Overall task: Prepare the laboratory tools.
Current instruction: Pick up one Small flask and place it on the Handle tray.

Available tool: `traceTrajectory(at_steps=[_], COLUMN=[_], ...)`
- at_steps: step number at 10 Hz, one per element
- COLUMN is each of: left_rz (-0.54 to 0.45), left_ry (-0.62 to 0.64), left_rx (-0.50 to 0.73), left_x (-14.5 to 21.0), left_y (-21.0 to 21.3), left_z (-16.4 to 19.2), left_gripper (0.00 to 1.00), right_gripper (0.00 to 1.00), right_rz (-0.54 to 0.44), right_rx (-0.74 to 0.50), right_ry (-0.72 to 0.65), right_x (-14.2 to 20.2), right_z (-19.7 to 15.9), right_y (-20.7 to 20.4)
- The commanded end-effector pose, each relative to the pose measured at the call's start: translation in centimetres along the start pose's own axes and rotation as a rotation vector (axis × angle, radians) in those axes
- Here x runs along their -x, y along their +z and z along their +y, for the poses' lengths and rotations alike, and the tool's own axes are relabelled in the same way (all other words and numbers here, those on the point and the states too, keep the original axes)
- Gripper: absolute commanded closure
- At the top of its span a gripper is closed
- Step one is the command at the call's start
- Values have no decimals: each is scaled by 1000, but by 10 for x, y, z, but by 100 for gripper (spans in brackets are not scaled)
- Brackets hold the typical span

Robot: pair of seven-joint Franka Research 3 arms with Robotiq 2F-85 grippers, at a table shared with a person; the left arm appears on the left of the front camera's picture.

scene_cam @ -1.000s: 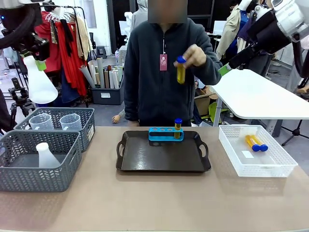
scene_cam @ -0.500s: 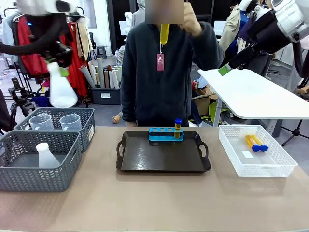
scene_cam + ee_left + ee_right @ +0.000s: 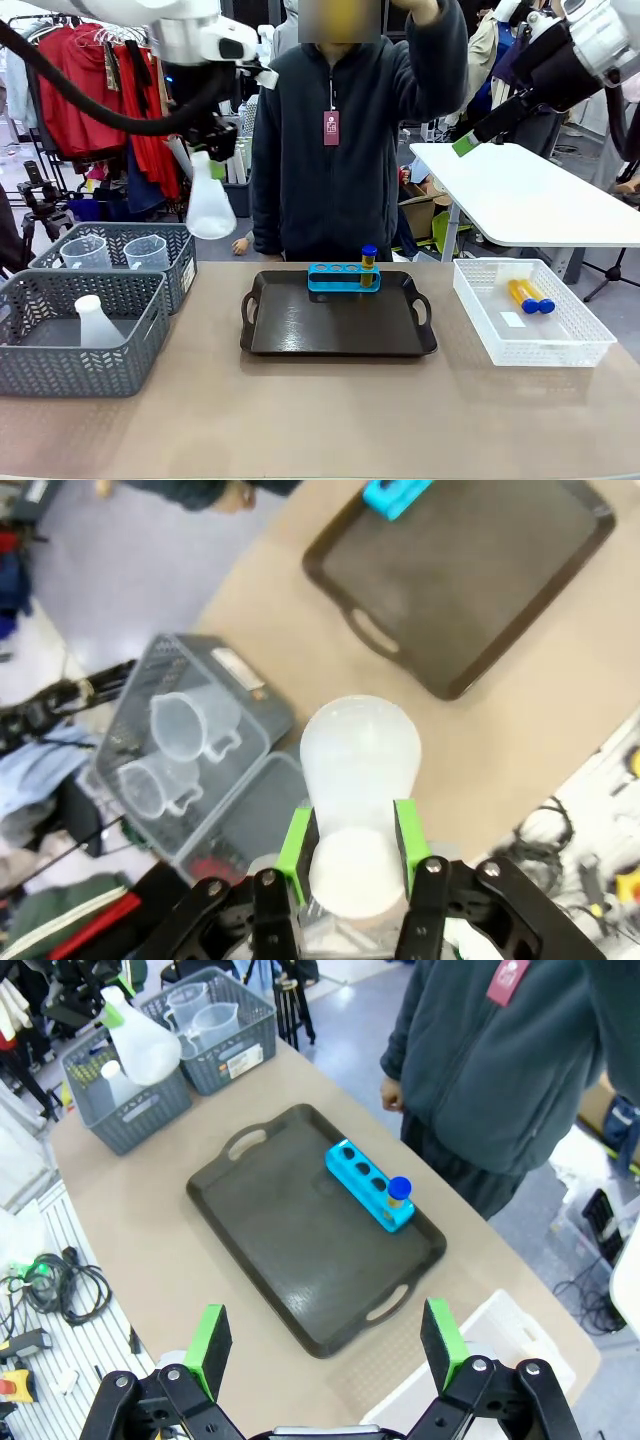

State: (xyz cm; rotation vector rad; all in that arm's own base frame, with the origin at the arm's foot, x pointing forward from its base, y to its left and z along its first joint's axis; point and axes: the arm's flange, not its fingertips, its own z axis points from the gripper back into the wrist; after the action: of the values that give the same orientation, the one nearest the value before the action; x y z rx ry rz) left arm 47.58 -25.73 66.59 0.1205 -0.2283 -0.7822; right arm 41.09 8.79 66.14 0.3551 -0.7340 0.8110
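Mid-carry: pinching the conical flask [image 3: 210, 205] by its neck in the left jaws, high over the tabletop's far edge, between grey baskets [image 3: 70, 360] and tray [image 3: 330, 325]. Holding right jaws spread, empty. Next, likely: lowering it upright onto the tray, clear of the blue rack [image 3: 338, 278].

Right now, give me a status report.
Left claw shut on flask, aloft left of tray. Right claw open, empty. Rack with one tube on tray.
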Motion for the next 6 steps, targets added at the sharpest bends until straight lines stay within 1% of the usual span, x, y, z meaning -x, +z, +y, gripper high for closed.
traceTrajectory(at_steps=[1,6], left_rz=[-7,-30], left_ry=[-61,-161], left_rx=[51,117], left_x=[-21,-71], left_y=[-7,-44], left_z=[-6,-42], left_gripper=[100,100], right_gripper=[0,0], right_rz=[-18,-18], right_rx=[-17,-17], right_ry=[-2,-2], right_x=[1,1], right_z=[0,0], right_y=[0,0])
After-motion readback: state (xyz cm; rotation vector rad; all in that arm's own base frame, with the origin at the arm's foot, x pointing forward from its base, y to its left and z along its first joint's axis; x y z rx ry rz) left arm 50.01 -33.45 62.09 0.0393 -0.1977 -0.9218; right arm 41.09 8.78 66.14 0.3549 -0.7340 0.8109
